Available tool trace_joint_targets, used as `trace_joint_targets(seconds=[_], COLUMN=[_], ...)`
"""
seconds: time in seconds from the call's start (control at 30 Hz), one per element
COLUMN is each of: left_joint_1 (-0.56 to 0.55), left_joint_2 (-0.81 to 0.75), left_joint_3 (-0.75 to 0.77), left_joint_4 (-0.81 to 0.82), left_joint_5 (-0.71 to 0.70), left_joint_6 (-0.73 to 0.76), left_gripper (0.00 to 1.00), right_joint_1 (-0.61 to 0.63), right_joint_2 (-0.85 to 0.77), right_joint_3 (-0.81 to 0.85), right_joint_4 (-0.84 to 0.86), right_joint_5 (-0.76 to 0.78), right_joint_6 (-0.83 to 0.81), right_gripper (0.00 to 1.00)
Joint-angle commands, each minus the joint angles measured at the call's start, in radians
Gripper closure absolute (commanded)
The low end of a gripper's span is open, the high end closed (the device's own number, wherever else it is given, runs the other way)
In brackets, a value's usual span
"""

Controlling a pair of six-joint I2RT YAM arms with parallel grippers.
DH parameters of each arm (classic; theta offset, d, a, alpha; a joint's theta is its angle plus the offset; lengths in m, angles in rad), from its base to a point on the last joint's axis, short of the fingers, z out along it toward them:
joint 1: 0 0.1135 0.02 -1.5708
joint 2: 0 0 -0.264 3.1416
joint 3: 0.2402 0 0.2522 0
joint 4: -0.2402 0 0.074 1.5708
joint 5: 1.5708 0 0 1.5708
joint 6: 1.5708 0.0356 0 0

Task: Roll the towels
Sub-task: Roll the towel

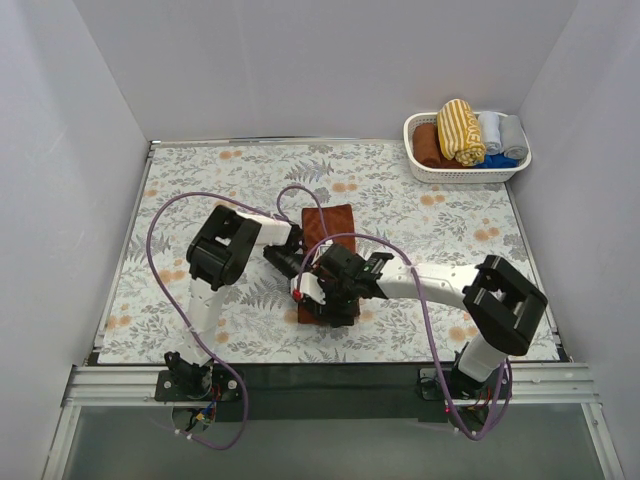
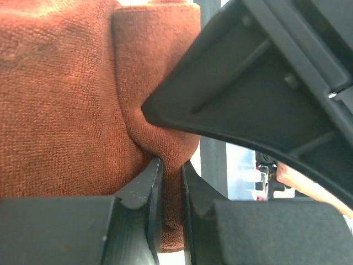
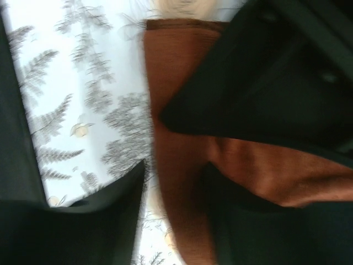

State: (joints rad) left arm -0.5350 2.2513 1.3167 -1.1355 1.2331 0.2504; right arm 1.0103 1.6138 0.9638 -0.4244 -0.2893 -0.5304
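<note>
- the rust-brown towel lies at the middle of the table, a long flat strip of looped terry on a cloth printed with grey ferns and orange blooms; both arms meet over its near end.
- the left gripper is pinched almost closed on a soft upright fold of this towel, with the nubby pile bulging out above its black fingertips.
- a black angular part of the same gripper juts its blunt tip in front of the fold from the right.
- the right gripper has its jaws apart, straddling a band of the rust cloth; the view is blurred, so whether they clamp it cannot be told.
- the mustard-yellow towel, white-striped, sits rolled into a plump cylinder in the white slotted basket at the far right corner.
- beside it in the basket lie a brown roll, pale grey rolls and a bit of blue cloth.
</note>
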Motion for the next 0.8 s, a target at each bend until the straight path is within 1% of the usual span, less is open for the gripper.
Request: trace_joint_targets(seconds=[0.0,0.1,0.13,0.2,0.23,0.37,0.43,0.5,0.53,0.57,0.63,0.67,0.7,0.73,0.77], left_joint_1=[0.023,0.047,0.056,0.092,0.104,0.177,0.211,0.277,0.332,0.352,0.356,0.349,0.333,0.292,0.262], left_joint_2=[0.039,-0.005,-0.022,-0.067,-0.115,-0.255,-0.315,-0.422,-0.473,-0.596,-0.697,-0.785,-0.818,-0.857,-0.887], left_joint_3=[-0.004,-0.019,-0.025,-0.045,-0.063,-0.102,-0.126,-0.148,-0.166,-0.236,-0.289,-0.327,-0.347,-0.362,-0.404], left_joint_4=[0.089,0.094,0.095,0.102,0.1,0.092,0.112,0.182,0.236,0.364,0.43,0.462,0.474,0.482,0.49], left_joint_5=[-0.235,-0.224,-0.202,-0.175,-0.159,-0.124,-0.133,-0.185,-0.202,-0.245,-0.309,-0.323,-0.402,-0.438,-0.469], left_joint_6=[0.061,0.062,0.062,0.062,0.062,0.064,0.037,-0.015,-0.119,-0.188,-0.244,-0.244,-0.244,-0.244,-0.217], left_gripper=[0.96,0.93,0.89,0.82,0.73,0.64,0.62,0.62,0.61,0.58,0.55,0.54,0.52,0.52,0.52], right_joint_1=[0.007,0.004,0.004,-0.001,-0.004,-0.029,-0.062,-0.093,-0.125,-0.142,-0.191,-0.205,-0.219,-0.248,-0.262], right_joint_2=[0.04,0.032,0.026,0.002,-0.003,0.011,0.024,0.049,0.061,0.095,0.139,0.193,0.222,0.253,0.314], right_joint_3=[-0.007,-0.03,-0.048,-0.065,-0.068,-0.063,-0.053,-0.028,-0.017,-0.005,0.045,0.068,0.11,0.136,0.159], right_joint_4=[0.044,0.049,0.049,0.042,0.027,-0.028,-0.057,-0.076,-0.097,-0.108,-0.154,-0.171,-0.206,-0.232,-0.259], right_joint_5=[0.044,0.049,0.044,0.003,-0.017,-0.131,-0.181,-0.27,-0.301,-0.365,-0.427,-0.477,-0.505,-0.533,-0.594], right_joint_6=[0.007,0.0,-0.005,-0.009,-0.019,-0.031,-0.029,-0.019,-0.014,-0.007,-0.005,-0.006,-0.003,-0.009,-0.019], right_gripper=[0.62,0.86,0.98,0.99,0.99,0.99,0.99,0.99,0.99,0.99,0.99,0.99,0.99,0.99,0.99])
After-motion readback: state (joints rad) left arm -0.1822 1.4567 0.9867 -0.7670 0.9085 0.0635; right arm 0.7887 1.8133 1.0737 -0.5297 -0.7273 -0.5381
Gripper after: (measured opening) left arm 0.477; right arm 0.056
